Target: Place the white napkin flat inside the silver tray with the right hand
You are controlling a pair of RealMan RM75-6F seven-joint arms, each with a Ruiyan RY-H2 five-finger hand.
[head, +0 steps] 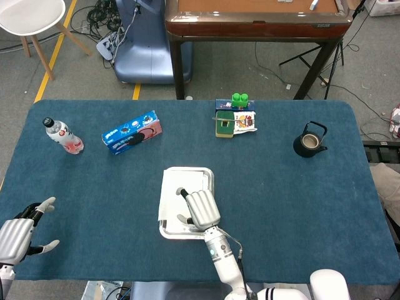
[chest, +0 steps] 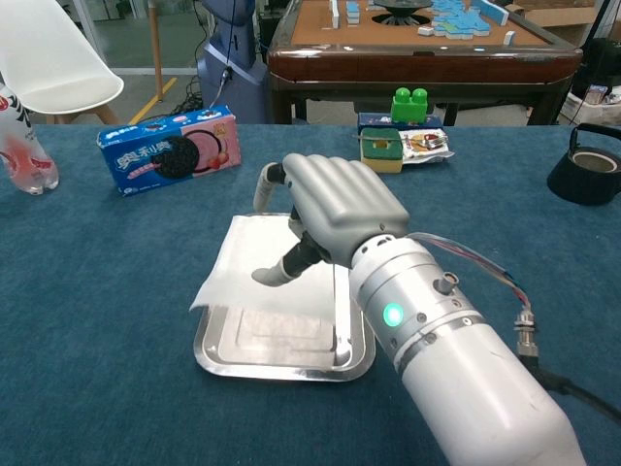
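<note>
Hovering your right hand (head: 201,209) over the silver tray (head: 201,173), you have the white napkin (head: 175,197) spread beneath it.
From the head view, the napkin covers most of the tray and laps over its left rim; your left hand (head: 19,232) sits at the table's near-left edge, fingers apart, holding nothing. From the chest view, your right hand (chest: 330,209) is above the tray (chest: 281,364) with fingers (chest: 277,272) opened above the napkin (chest: 252,262), whose left corner lifts off the rim; they have let it go. A cookie box (chest: 170,150) stands behind.
</note>
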